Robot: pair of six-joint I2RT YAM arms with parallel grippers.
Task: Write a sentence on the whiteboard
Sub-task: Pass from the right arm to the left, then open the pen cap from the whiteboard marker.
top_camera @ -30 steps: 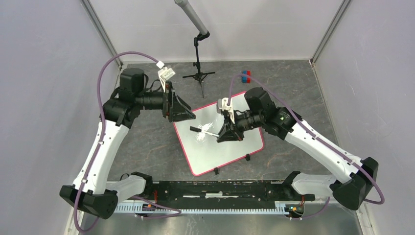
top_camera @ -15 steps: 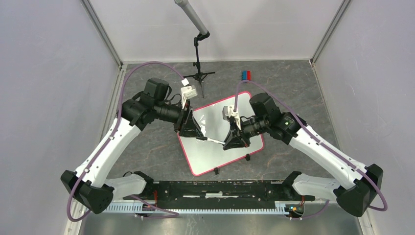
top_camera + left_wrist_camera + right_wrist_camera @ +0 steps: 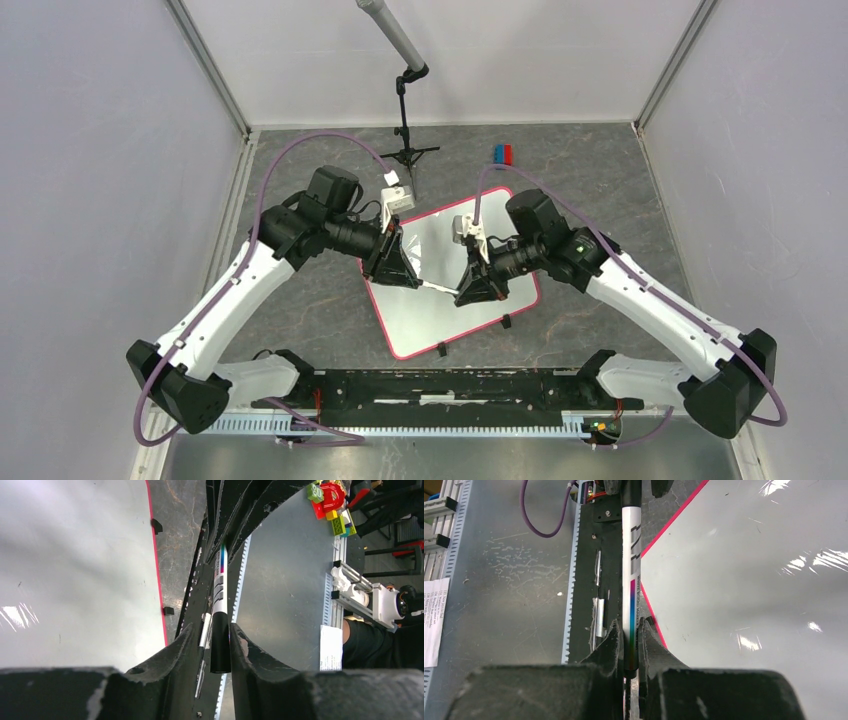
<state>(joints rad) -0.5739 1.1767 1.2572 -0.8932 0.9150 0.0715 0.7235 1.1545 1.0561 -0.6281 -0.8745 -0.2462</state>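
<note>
Grey table (image 3: 300,300), whiteboard (image 3: 440,325) beneath right gripper (image 3: 630,645) tight on marker (image 3: 631,555), left gripper (image 3: 214,630) around cap (image 3: 220,650), grip unclear.

Whiteboard (image 3: 430,320): large white rectangle with rounded corners and a thin pink-red rim (image 3: 386,325). It lies flat on the grey marbled table (image 3: 320,320), on the near side of the tripod stand (image 3: 405,155) and slightly to its right, turned askew to the table's edges. Two small black clips (image 3: 441,350) sit on the edge farthest from the stand. The surface is glossy with glare patches, and the left wrist view shows a few tiny dark specks.
</note>
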